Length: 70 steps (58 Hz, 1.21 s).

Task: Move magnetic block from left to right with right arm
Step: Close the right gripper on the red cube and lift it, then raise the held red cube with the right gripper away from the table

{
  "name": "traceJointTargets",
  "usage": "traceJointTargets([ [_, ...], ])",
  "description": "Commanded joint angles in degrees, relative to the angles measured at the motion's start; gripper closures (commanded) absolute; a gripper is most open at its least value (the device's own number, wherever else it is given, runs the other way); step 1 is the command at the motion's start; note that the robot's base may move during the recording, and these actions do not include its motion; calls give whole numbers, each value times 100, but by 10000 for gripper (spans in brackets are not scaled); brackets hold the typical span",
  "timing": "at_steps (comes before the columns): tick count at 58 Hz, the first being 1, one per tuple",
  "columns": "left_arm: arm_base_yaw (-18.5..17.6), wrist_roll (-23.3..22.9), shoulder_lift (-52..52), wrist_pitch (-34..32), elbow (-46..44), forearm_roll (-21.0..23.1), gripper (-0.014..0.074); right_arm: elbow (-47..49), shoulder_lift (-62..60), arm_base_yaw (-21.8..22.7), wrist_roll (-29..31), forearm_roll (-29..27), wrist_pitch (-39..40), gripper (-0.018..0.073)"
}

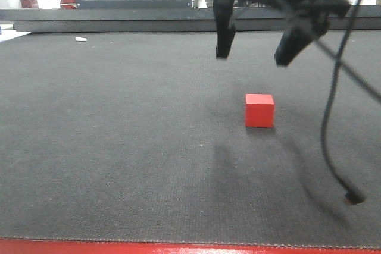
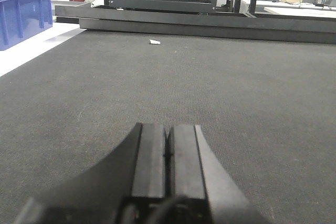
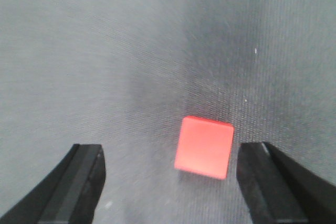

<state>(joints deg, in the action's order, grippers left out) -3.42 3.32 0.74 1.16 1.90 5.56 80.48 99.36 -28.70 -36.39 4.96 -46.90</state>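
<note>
A small red magnetic block (image 1: 259, 110) lies on the dark mat, right of centre in the front view. My right gripper (image 1: 255, 52) hangs open above it, its two dark fingers spread wide and clear of the block. From the right wrist, the magnetic block (image 3: 204, 147) rests on the mat between the fingers, much nearer the right one, with the right gripper (image 3: 173, 169) open around empty space. My left gripper (image 2: 168, 135) is shut with nothing in it, well above bare mat.
A black cable (image 1: 333, 117) dangles from the right arm down to the mat at the right. A dark rail (image 1: 178, 19) borders the mat's far edge. A blue bin (image 2: 23, 11) stands off the mat at the far left. A small white scrap (image 2: 155, 42) lies near the rail.
</note>
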Motion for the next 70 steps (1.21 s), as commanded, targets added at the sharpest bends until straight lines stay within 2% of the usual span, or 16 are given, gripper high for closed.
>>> traceJointTargets([
  [1,-21,-34,72,-445,44,27,722,294,38,2,-112,213,47,-53],
  [29,-21,-34,72,-445,44,27,722,308,886,47,-112,250,129,-47],
  [36,-21,-34,72,-445,44,27,722,308,873,49,-112,277,129,61],
  [48,-21,-34,72,-445,44,27,722,308,758,77,-106,282,64,398],
  [52,-21,-34,72,-445,44,27,722,308,643,141,-101,295,71,465],
  [59,-21,-34,72,-445,44,27,722,271,276,314,164,300,-33,503],
  [70,-21,-34,72,-445,44,27,722,-220,-543,805,1228,294,-70,503],
])
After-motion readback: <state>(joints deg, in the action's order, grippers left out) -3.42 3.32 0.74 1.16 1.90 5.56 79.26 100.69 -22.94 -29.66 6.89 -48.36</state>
